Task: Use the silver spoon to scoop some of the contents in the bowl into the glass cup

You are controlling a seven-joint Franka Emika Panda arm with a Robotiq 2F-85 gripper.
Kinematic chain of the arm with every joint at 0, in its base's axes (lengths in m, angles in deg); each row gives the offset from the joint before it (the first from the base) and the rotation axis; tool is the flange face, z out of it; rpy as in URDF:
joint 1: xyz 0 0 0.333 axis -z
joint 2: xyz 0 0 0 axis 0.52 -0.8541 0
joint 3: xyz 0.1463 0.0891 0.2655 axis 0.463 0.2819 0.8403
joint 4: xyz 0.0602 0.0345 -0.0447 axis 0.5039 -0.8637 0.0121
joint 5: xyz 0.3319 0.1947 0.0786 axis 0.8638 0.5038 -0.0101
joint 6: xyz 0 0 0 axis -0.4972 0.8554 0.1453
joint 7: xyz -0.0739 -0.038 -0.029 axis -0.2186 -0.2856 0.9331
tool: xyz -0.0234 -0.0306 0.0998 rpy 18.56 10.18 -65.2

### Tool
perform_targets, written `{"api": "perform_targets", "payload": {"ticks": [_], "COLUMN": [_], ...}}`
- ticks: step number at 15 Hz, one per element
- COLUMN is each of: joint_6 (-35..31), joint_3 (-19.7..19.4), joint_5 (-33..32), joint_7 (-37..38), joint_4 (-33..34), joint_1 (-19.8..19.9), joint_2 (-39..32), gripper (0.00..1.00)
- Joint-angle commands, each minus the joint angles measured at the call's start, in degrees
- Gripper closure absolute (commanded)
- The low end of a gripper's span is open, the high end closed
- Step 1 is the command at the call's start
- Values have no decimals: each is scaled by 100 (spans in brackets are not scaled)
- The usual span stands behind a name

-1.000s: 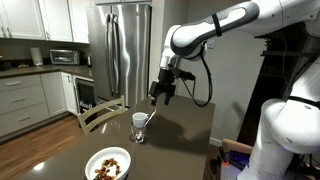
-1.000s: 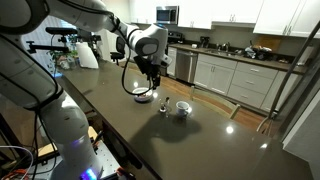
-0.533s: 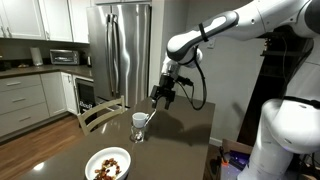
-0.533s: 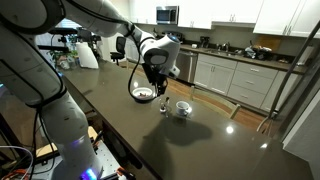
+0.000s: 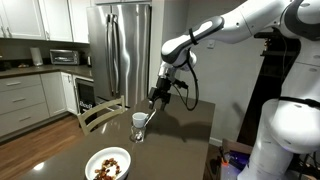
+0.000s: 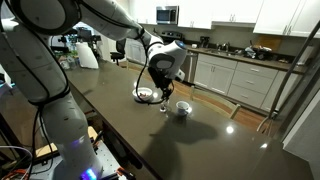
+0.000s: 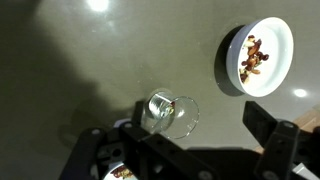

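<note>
In an exterior view the glass cup (image 5: 139, 124) stands on the dark table, and a thin silver spoon (image 5: 148, 119) leans out of it. My gripper (image 5: 160, 96) hangs open just above and beyond the cup, holding nothing. The white bowl (image 5: 108, 165) with brown and reddish contents (image 5: 109, 166) sits nearer the camera. From the opposite side, the gripper (image 6: 163, 86) hovers over the cup (image 6: 163, 105), with the bowl (image 6: 183, 108) beside it. The wrist view shows the cup (image 7: 165, 112) between the open fingers (image 7: 270, 140) and the bowl (image 7: 258, 55) at the upper right. The spoon is not clear there.
The dark table (image 5: 185, 130) runs back toward a steel fridge (image 5: 118, 50). A wooden chair back (image 5: 100, 113) stands at the table's edge near the cup. Kitchen counters (image 6: 240, 70) line the wall. The gripper's cable (image 5: 190, 90) loops beside it.
The arm's upper links have swung and the gripper has drifted slightly toward the cup. Its jaws stay open. Cup, spoon and bowl have not moved.
</note>
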Motion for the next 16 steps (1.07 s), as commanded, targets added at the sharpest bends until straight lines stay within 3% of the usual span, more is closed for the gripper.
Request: {"api": "perform_targets", "payload": {"ticks": [1, 8, 16], "joint_6": [-262, -208, -1133], "joint_3": [78, 183, 205], "joint_5": [331, 156, 73], "joint_7": [-496, -260, -386], "joint_4": [262, 290, 274], "joint_1": [114, 175, 258], "joint_2": [-424, -537, -914], "gripper": [0, 0, 0]}}
